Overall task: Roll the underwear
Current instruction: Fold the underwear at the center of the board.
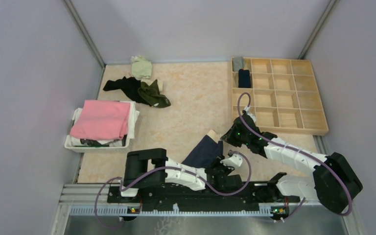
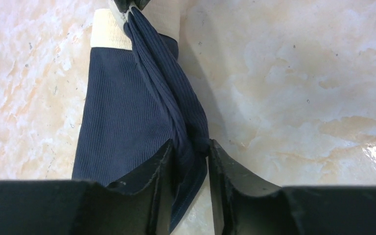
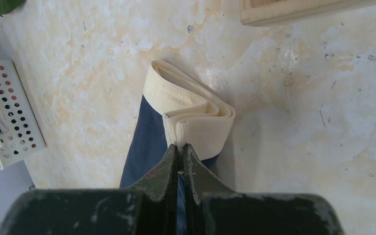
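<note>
Marbled beige surface [image 1: 191, 98] between pale walls carries your navy briefs [image 1: 203, 152], at the near middle, just ahead of the arm bases. They are ribbed and folded lengthwise into a narrow strip, with a beige waistband [image 3: 191, 107] doubled over in layers at the far end. Your right claw [image 3: 180, 149] is closed, pinching the waistband's edge. Your left claw [image 2: 190, 152] is closing on a raised ridge of navy cloth at the near end, a finger on each side. More underwear, dark and olive, lies in a pile [image 1: 142, 88] far left. A dark roll [image 1: 244, 77] sits in the left column of the wooden tray [image 1: 318, 128].
</note>
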Action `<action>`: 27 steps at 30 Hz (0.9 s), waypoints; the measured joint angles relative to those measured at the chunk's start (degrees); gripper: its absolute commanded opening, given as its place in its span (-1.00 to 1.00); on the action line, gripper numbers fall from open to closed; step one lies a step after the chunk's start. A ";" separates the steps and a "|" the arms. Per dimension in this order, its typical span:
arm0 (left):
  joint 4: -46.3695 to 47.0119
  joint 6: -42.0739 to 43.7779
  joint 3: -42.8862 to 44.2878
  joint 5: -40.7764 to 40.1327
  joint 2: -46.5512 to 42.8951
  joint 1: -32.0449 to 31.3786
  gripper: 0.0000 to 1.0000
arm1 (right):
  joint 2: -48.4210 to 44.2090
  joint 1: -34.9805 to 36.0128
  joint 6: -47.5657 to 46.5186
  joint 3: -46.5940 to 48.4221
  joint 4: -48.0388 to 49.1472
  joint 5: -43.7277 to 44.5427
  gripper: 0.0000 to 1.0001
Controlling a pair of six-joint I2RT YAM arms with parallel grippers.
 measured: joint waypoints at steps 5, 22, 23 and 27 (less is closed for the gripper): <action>0.00 0.13 0.00 -0.22 -0.02 -0.48 -0.60 | 0.00 0.00 -0.02 0.00 -0.39 0.04 -1.00; 11.63 4.15 -10.60 7.13 -12.70 3.06 -0.92 | 3.39 0.00 -2.36 6.14 -6.36 1.75 -1.00; 12.50 4.22 -11.58 8.04 -13.73 3.54 -0.92 | 3.85 0.00 -2.64 6.49 -6.64 1.79 -1.00; 17.16 4.15 -17.49 13.07 -19.76 6.51 -0.92 | 5.70 -0.07 -3.72 8.79 -8.44 1.73 -1.00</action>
